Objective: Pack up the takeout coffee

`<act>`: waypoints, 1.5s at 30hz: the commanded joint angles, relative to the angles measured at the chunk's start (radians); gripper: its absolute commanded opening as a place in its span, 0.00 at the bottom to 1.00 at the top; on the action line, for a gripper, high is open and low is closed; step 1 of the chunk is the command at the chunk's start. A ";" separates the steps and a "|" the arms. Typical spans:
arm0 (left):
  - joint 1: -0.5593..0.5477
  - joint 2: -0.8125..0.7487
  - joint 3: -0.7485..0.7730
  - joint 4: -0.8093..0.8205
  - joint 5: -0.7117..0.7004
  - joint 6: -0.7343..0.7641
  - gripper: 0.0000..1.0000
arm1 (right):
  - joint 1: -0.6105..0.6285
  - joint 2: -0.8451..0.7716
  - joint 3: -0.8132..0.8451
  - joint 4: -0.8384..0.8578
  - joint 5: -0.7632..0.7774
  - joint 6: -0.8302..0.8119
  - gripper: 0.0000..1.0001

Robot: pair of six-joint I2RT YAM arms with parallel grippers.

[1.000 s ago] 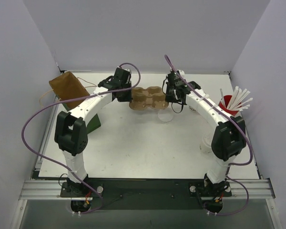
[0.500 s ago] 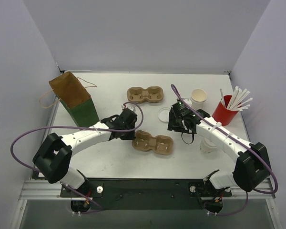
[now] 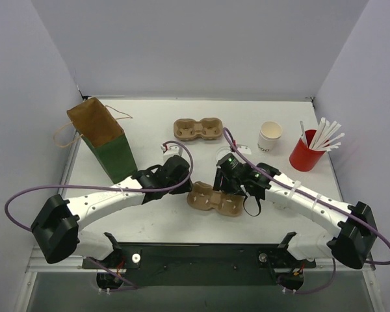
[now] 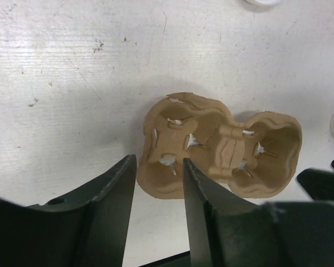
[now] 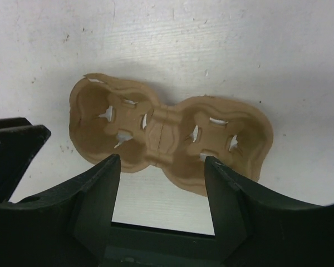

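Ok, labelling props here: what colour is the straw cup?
The straw cup is red, clearest in the top view.

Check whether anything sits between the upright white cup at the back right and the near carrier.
Only the right arm itself: its wrist lies across the straight line from the white cup to the near carrier, with the right gripper open over that carrier. A white lid lies just beside that line.
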 commanded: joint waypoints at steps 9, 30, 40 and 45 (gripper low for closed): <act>0.122 -0.111 0.167 -0.094 0.021 0.133 0.54 | 0.082 0.145 -0.032 -0.002 0.108 0.234 0.59; 0.323 -0.200 0.378 -0.232 0.115 0.254 0.54 | 0.125 0.399 0.060 0.018 0.083 0.211 0.54; 0.536 -0.248 0.592 -0.473 -0.162 0.182 0.47 | 0.124 0.323 0.044 0.015 0.097 0.130 0.34; 0.716 -0.243 0.676 -0.560 -0.238 0.200 0.47 | 0.124 0.243 0.061 0.003 0.097 0.064 0.33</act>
